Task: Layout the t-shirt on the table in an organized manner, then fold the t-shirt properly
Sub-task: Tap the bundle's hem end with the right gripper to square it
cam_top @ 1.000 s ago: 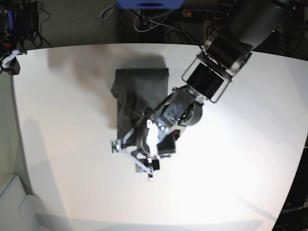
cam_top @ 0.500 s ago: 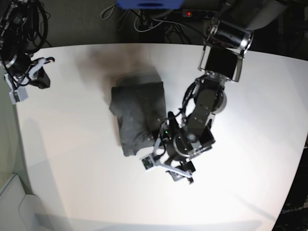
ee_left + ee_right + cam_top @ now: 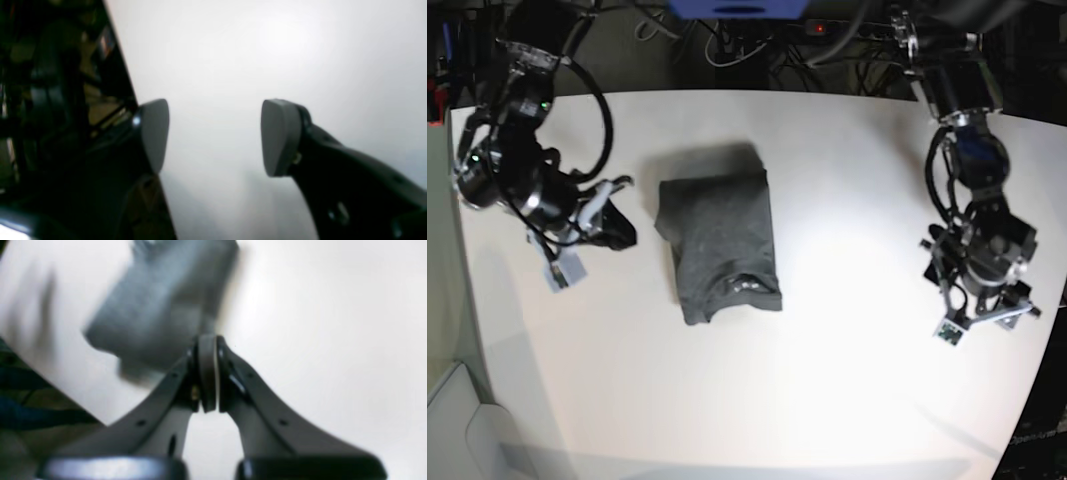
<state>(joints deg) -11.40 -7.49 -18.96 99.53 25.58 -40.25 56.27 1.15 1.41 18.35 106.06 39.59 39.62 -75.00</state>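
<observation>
The dark grey t-shirt [image 3: 722, 235] lies folded into a compact rectangle mid-table, its collar end toward the front; it shows blurred in the right wrist view [image 3: 163, 306]. My left gripper [image 3: 985, 320] hangs over the bare table [image 3: 847, 380] at the right, well away from the shirt. Its jaws are open with nothing between the grey pads [image 3: 155, 133], and only white tabletop [image 3: 267, 50] lies below my left gripper [image 3: 217, 136]. My right gripper [image 3: 620, 230] sits just left of the shirt, apart from it. My right gripper [image 3: 206, 373] is shut and holds nothing.
Cables and a power strip [image 3: 827, 28] lie on the dark floor beyond the table's far edge. The table's edge [image 3: 120, 66] runs close to the left finger in the left wrist view. The rounded right edge [image 3: 1052, 300] is near my left gripper.
My left arm has drawn back from the shirt's front end to the table's right side, leaving the shirt lying flat. My right arm has swung in from the far left corner toward the shirt.
</observation>
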